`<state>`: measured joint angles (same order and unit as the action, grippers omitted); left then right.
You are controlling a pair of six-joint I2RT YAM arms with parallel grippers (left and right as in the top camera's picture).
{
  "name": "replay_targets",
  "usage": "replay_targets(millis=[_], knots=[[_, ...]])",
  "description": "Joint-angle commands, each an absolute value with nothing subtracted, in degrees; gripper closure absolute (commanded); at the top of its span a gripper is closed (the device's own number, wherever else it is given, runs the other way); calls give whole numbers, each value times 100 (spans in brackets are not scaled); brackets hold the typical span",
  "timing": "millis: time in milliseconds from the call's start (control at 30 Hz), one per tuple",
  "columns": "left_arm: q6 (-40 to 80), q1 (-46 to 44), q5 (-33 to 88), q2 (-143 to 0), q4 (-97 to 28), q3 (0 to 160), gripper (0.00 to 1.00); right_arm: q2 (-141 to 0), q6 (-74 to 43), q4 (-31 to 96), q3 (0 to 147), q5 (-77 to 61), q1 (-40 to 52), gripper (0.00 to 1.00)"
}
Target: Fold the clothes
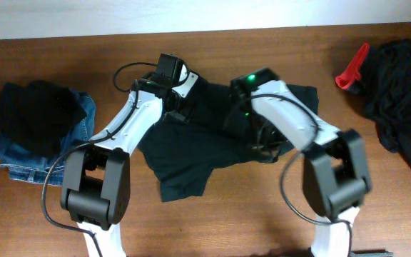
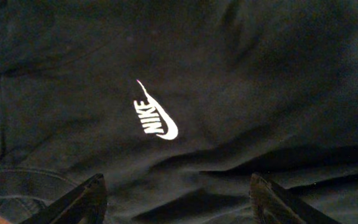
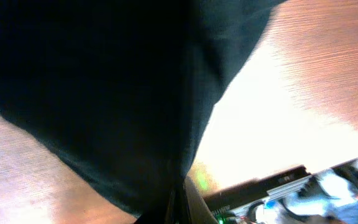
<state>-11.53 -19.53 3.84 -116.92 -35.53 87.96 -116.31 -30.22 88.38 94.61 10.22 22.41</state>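
Observation:
The very dark teal-black T-shirt point(image 1: 191, 153) lies rumpled in the middle of the wooden table. My left gripper point(image 1: 178, 108) hovers over its upper left part. In the left wrist view the gripper point(image 2: 179, 198) is open, its two fingertips apart just above the cloth point(image 2: 260, 93), with the small white chest logo point(image 2: 156, 117) ahead of them. My right gripper point(image 1: 261, 139) is at the shirt's right side. In the right wrist view its fingers point(image 3: 182, 202) are shut on a fold of the dark shirt point(image 3: 104, 93), which hangs over most of the view.
A pile of blue jeans with a black garment on top point(image 1: 38, 125) lies at the table's left. A heap of dark clothes point(image 1: 404, 93) with a red object point(image 1: 352, 71) lies at the far right. The table's back edge point(image 1: 63, 39) meets a white wall.

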Motion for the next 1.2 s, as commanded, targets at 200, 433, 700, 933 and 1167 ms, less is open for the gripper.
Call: replay_targets(millis=[200,433,700,933,1167], knots=[[-1127,-1929,357,-11743,-3555,8799,27,-10283,-3382,8508,9504,589,963,96],[-1127,-1929,357,-11743,-3548,8799,27,-9966,-2753,8503,9142,-172,593,96],[-1127,-1927,333,-11743,-3599,8799,27,-9900,-2596,7395,7131,-930,587,96],[-1212,-1929,-3,-11743,-3677,8801,27,-9389,-2792,6921,6434,-545,585,95],[-1208,-1929,21,-11740,-3972,8849,26,-8364,-3041,6997,6434,443,545,44]])
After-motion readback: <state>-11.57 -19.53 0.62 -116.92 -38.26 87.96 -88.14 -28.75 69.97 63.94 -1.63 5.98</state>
